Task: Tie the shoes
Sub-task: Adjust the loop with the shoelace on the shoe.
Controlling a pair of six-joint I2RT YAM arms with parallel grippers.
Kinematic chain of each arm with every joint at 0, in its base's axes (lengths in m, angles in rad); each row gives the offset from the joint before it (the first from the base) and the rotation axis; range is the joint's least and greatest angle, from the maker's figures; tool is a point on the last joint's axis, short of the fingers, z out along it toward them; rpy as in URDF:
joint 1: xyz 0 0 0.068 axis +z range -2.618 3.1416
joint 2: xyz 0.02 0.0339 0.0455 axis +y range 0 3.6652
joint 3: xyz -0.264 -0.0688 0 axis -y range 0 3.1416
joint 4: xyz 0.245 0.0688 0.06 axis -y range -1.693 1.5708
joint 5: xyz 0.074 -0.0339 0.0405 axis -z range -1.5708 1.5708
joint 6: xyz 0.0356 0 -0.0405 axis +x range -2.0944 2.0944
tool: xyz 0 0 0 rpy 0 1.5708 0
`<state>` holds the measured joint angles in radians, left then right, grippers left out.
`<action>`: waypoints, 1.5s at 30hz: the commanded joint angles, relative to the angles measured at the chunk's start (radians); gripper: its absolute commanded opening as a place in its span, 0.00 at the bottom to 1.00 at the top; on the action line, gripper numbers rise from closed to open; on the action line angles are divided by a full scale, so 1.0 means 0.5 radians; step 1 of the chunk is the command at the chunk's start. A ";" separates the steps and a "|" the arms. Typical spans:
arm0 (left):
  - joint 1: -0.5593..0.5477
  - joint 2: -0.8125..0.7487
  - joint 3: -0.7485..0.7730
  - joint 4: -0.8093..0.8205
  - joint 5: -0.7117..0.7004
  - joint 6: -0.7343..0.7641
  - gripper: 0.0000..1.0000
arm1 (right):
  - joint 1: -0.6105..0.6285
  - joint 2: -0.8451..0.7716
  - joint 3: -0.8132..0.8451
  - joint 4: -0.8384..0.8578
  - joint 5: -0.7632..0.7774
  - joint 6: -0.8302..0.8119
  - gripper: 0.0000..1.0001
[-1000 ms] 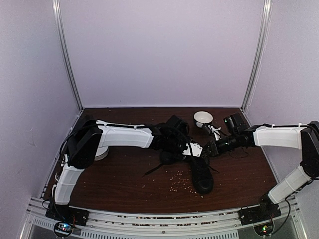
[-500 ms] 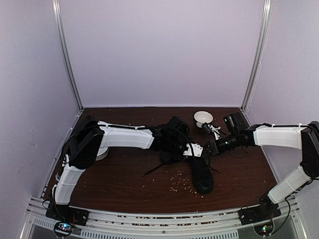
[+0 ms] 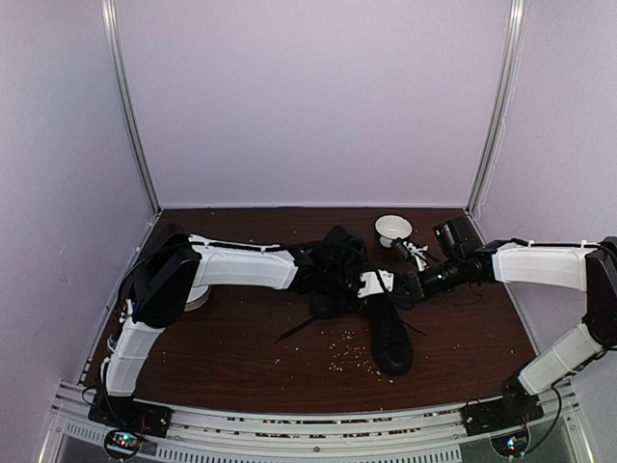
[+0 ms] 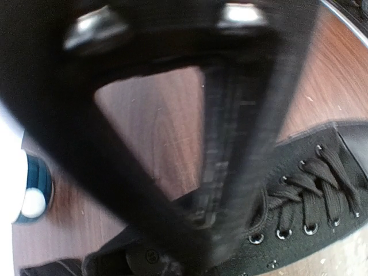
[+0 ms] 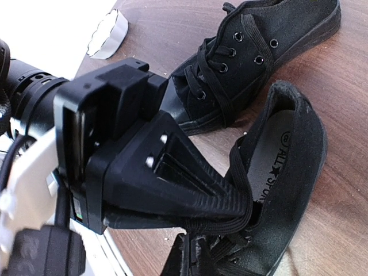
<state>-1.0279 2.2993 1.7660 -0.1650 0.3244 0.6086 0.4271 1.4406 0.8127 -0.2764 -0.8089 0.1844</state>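
Observation:
Two black shoes lie mid-table: one point(image 3: 390, 342) points at the front edge, the other point(image 3: 328, 301) sits partly under my left arm. In the right wrist view the nearer shoe point(image 5: 290, 167) shows its open insole, and the other shoe point(image 5: 259, 54) lies laced beyond it. My left gripper point(image 3: 383, 285) point(image 5: 244, 202) is shut at the nearer shoe's opening, with a black lace point(image 5: 230, 214) pinched and wrapped at its tip. My right gripper point(image 3: 405, 292) point(image 5: 210, 256) is shut on the same lace right beside it. In the blurred left wrist view the left gripper point(image 4: 210, 227) hangs over that shoe's eyelets point(image 4: 310, 198).
A white bowl point(image 3: 393, 229) stands at the back, behind the grippers. Small crumbs point(image 3: 347, 352) are scattered on the brown table point(image 3: 241, 347) before the shoes. A loose lace end point(image 3: 297, 328) trails left. Side posts and walls close in the table.
The left gripper's jaws have closed on the lace and it has turned a little in place. The right gripper has stayed shut in place.

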 commanded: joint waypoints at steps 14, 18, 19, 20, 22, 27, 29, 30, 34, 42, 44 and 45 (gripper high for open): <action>-0.012 -0.105 -0.136 0.315 -0.110 -0.524 0.00 | -0.126 -0.057 0.083 -0.032 0.019 0.015 0.10; -0.012 -0.105 -0.142 0.325 -0.097 -0.527 0.00 | -0.113 0.033 0.078 -0.022 0.040 -0.024 0.03; -0.012 -0.104 -0.145 0.327 -0.093 -0.527 0.00 | -0.112 0.042 0.072 -0.014 0.045 -0.029 0.02; -0.012 -0.105 -0.147 0.331 -0.089 -0.527 0.00 | -0.112 0.051 0.073 -0.009 0.049 -0.035 0.01; -0.012 -0.104 -0.148 0.340 -0.087 -0.528 0.00 | -0.107 0.075 0.071 0.001 0.025 -0.041 0.01; -0.012 -0.099 -0.137 0.345 -0.081 -0.530 0.00 | -0.070 0.154 0.069 0.028 -0.088 -0.061 0.01; -0.014 -0.098 -0.133 0.345 -0.079 -0.532 0.00 | -0.050 0.184 0.073 0.020 -0.086 -0.070 0.01; -0.014 -0.098 -0.133 0.348 -0.076 -0.533 0.00 | -0.045 0.195 0.071 0.021 -0.085 -0.070 0.01; -0.012 -0.093 -0.133 0.348 -0.062 -0.536 0.00 | -0.036 0.201 0.051 0.107 -0.140 -0.027 0.02; -0.012 -0.090 -0.131 0.351 -0.051 -0.542 0.00 | -0.035 0.196 0.007 0.214 -0.213 0.039 0.08; -0.012 -0.089 -0.130 0.357 -0.049 -0.542 0.00 | -0.035 0.211 0.002 0.226 -0.187 0.045 0.10; -0.012 -0.089 -0.130 0.357 -0.045 -0.545 0.00 | -0.035 0.215 0.002 0.236 -0.179 0.050 0.11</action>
<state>-1.0306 2.2883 1.7031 -0.0559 0.2806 0.3489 0.3985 1.5356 0.8272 -0.2211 -0.8730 0.1909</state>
